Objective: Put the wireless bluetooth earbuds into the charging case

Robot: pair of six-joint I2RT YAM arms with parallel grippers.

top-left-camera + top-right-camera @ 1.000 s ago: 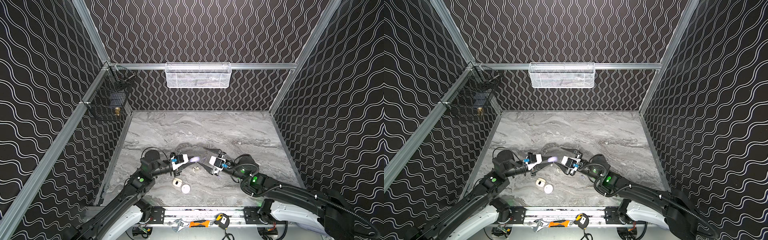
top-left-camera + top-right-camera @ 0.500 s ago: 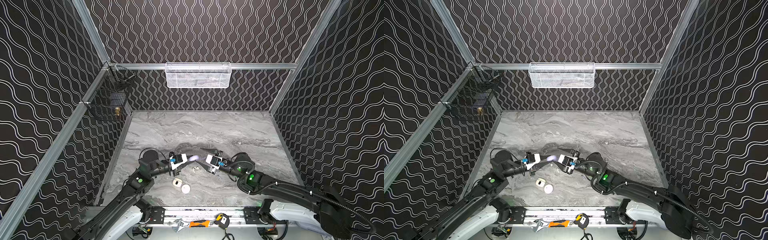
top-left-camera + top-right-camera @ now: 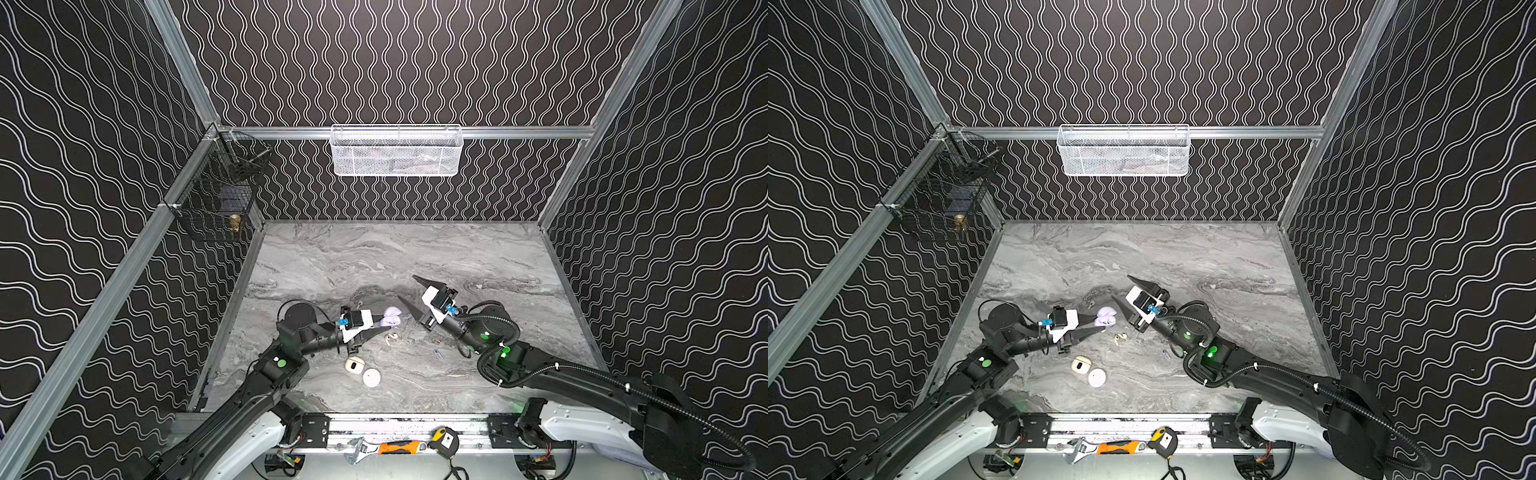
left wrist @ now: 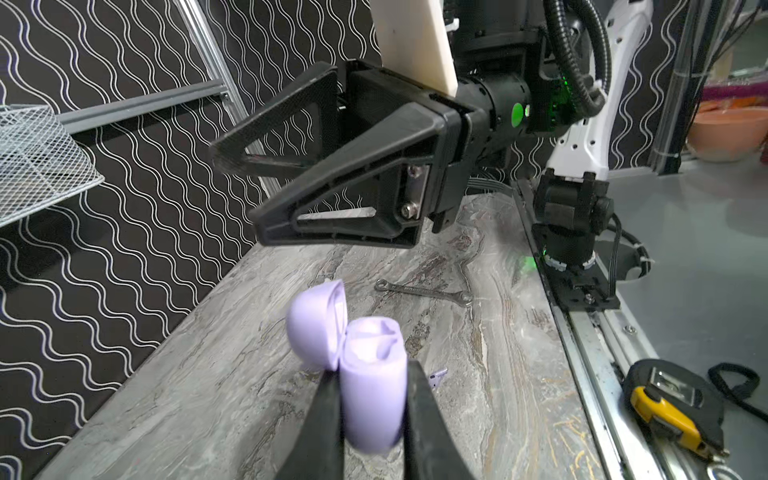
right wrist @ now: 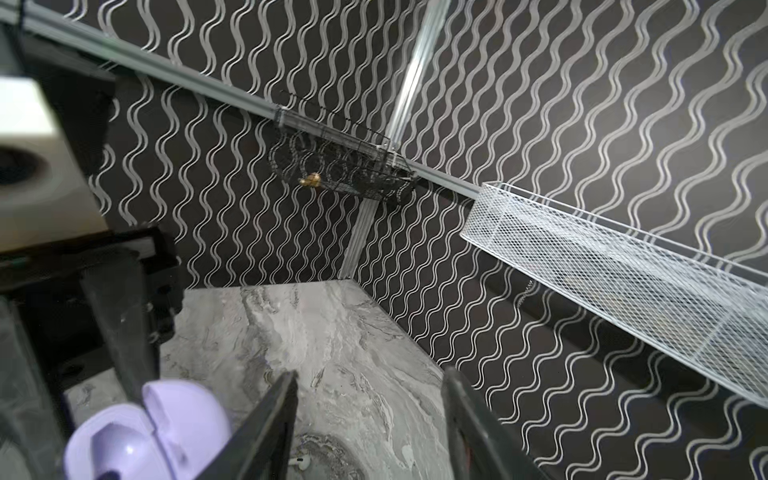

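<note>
Since a second ago my right hand (image 3: 406,286) has backed away from the case and swung up toward the rear wall. The left hand (image 3: 384,324) sits about where it was.

In both top views the left hand pinches the open lavender charging case (image 3: 392,316) above the grey marbled desk (image 3: 478,257). The right hand's jaws stand spread with nothing between them. The case's inside is too small to read here. Wavy black walls close the cell, carrying one white mesh basket (image 3: 395,151) and one black wire basket (image 3: 216,195). Loose on the desk I see buds: a pair of white earbuds (image 3: 390,340) near the case, on its front-rail side, and a lavender earbud (image 3: 438,354) near the right arm. Two more cases, a cream case (image 3: 354,365) and a white case (image 3: 371,377), lie just beside each other.

In the left wrist view my fingers (image 4: 324,424) press on the case body, with the lid tipped back. I cannot tell whether a bud sits inside. The lavender earbud shows only as a sliver behind one finger. One wrench (image 4: 419,291) lies beyond.

In the right wrist view the spread fingers (image 5: 272,415) frame bare desk. The case is blurred and cut off at the edge, and a white earbud shows near the bottom, beside the left finger.
</note>
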